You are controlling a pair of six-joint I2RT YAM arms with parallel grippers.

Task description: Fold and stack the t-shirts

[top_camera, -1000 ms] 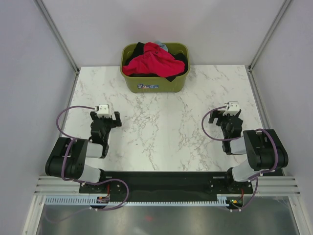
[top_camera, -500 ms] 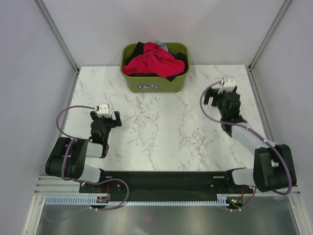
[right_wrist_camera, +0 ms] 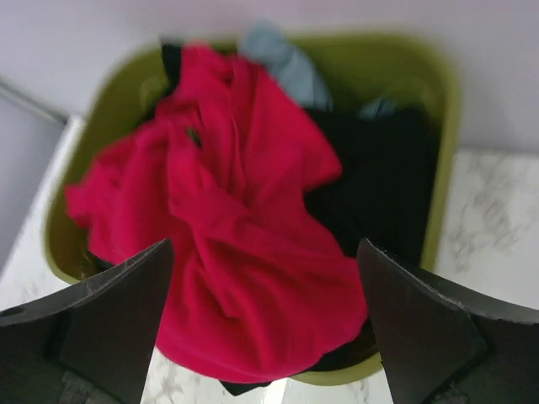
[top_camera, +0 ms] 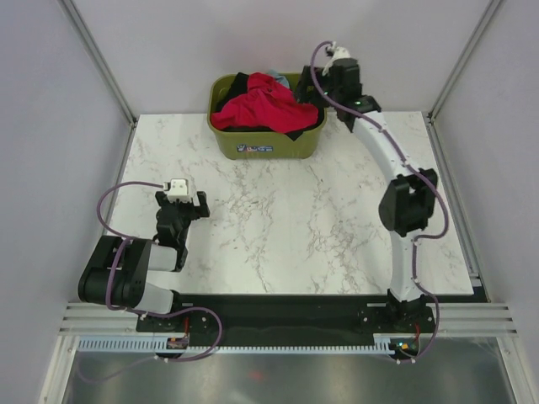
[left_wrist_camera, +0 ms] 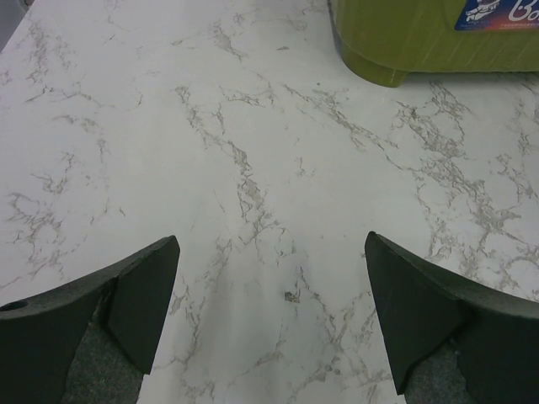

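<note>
A crumpled bright red t-shirt lies on top of black t-shirts and a light blue one in the olive-green basket at the table's far edge. My right gripper hangs open above the basket's right side. In the right wrist view the red t-shirt fills the gap between the open fingers, with black cloth to its right and light blue cloth behind. My left gripper is open and empty, low over the marble table.
The basket's near left corner shows at the top of the left wrist view. Grey walls and metal posts enclose the table on three sides. The right arm stretches across the table's right part.
My right arm has swung from the table's near right out to the far edge, ending above the basket's right side. The left arm has not moved.
</note>
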